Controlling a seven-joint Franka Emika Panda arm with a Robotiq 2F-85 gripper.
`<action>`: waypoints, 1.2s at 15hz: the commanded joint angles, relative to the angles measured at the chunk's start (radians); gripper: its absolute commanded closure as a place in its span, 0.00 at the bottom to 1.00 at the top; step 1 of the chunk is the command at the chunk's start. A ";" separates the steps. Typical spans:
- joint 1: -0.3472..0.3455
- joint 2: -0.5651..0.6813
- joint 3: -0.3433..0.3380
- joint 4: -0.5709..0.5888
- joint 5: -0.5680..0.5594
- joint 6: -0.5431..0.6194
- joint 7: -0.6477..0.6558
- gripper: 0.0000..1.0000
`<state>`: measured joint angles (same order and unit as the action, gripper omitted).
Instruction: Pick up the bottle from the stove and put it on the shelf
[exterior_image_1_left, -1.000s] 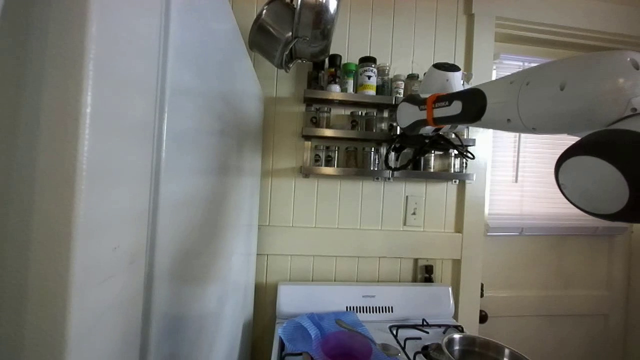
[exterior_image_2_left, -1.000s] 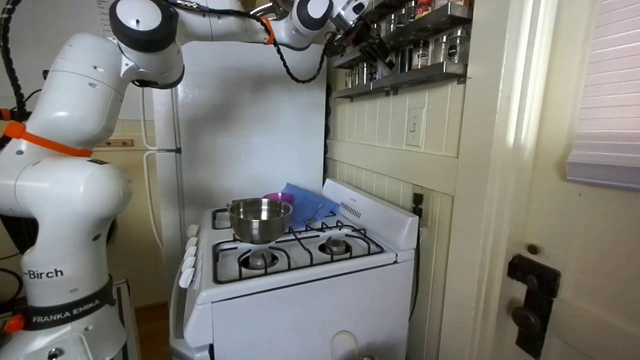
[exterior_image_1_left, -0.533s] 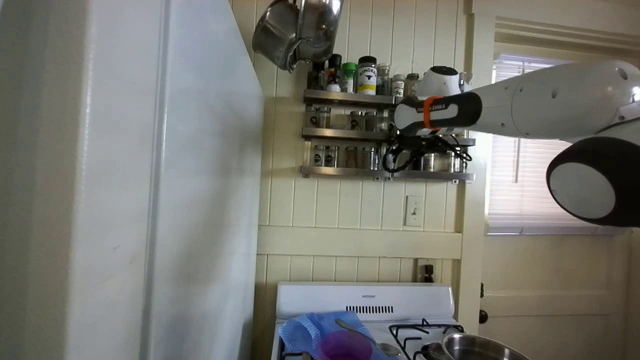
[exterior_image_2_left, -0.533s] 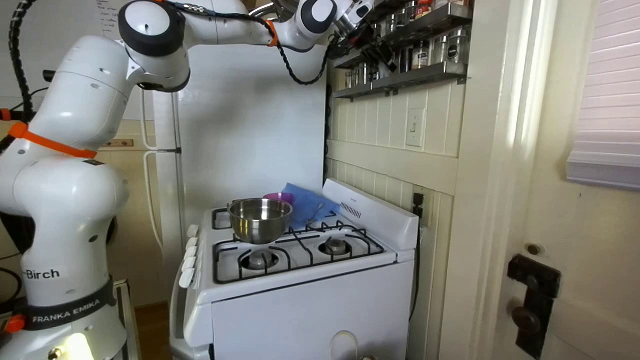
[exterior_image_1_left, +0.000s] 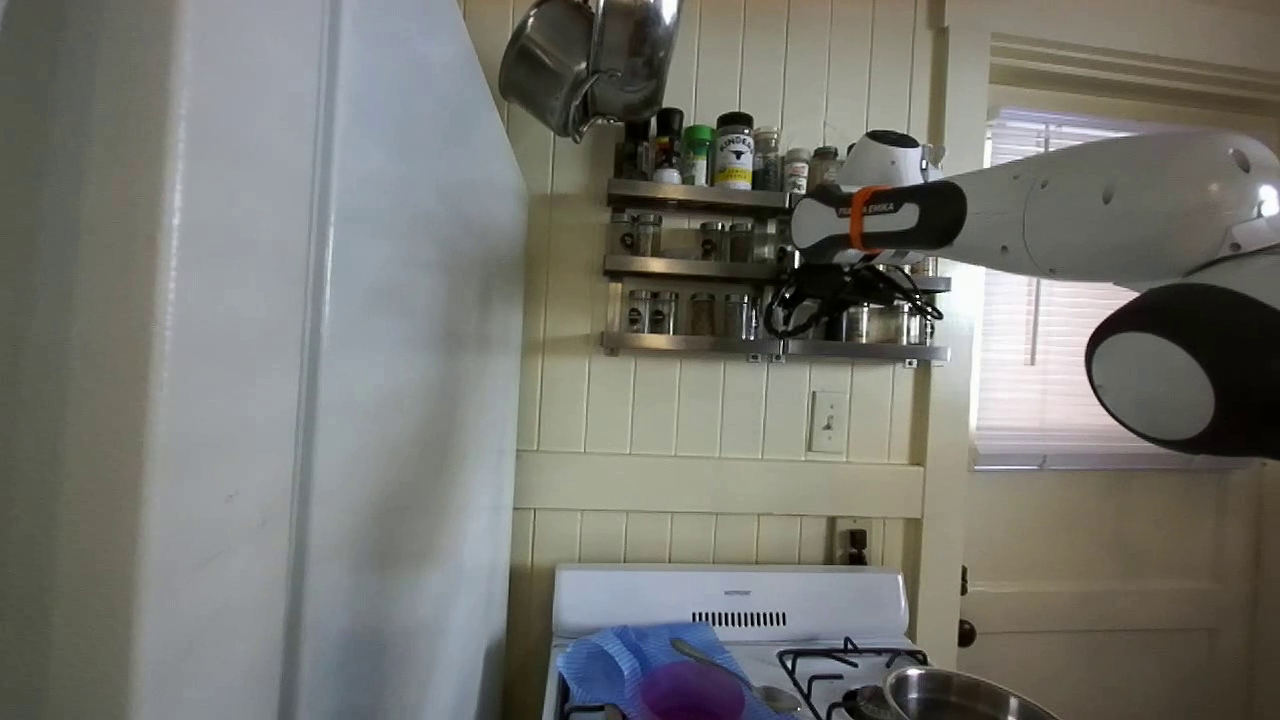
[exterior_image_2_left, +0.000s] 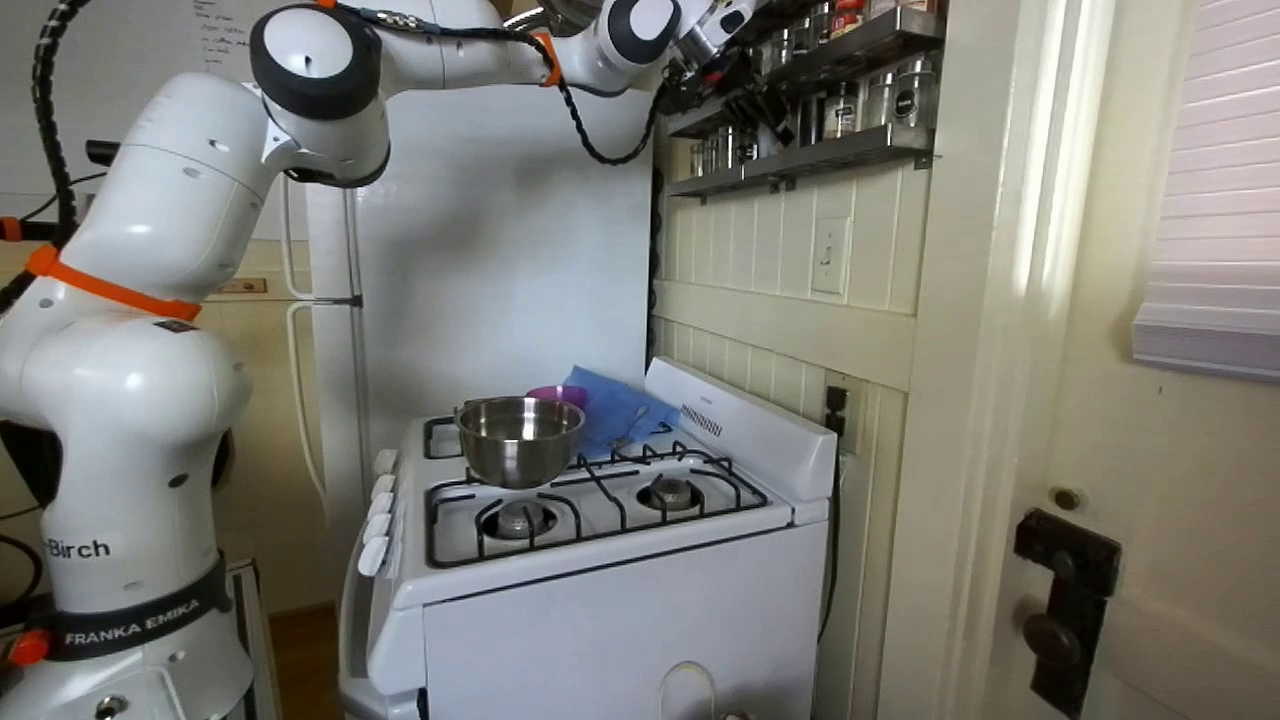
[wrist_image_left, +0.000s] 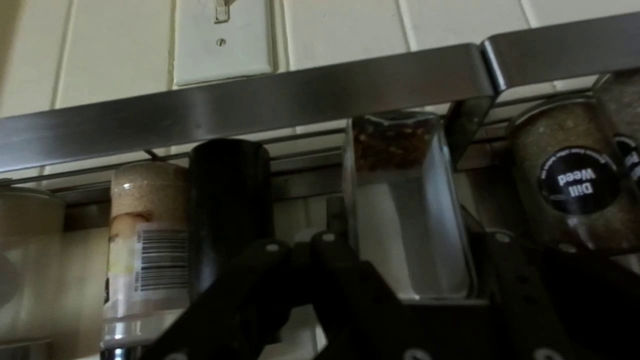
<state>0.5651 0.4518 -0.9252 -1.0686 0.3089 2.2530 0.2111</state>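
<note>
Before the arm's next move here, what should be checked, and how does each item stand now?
1. Gripper at the shelf: ok.
2. Clear bottle with reddish flakes between the fingers: ok, seen in the wrist view.
3. Fingers touching it on both sides: cannot tell.
4. Its base resting on the shelf: cannot tell.
5. Clearance from the nearby black container: cannot tell; the gripper covers part of that container.
6. Wrist picture upright: not ok; the Dill Weed label reads upside down.

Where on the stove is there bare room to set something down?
Free: around the burner between the steel bowl and the back panel. Crowded: toward the fridge, where the blue cloth, spoon and pink bowl lie together.
</note>
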 joint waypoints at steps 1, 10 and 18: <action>-0.061 0.025 0.040 0.073 0.045 -0.067 -0.030 0.76; -0.134 0.056 0.089 0.160 0.037 -0.136 -0.048 0.26; -0.158 0.086 0.091 0.207 0.015 -0.165 -0.042 0.00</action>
<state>0.4323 0.5129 -0.8381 -0.9204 0.3210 2.1279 0.1710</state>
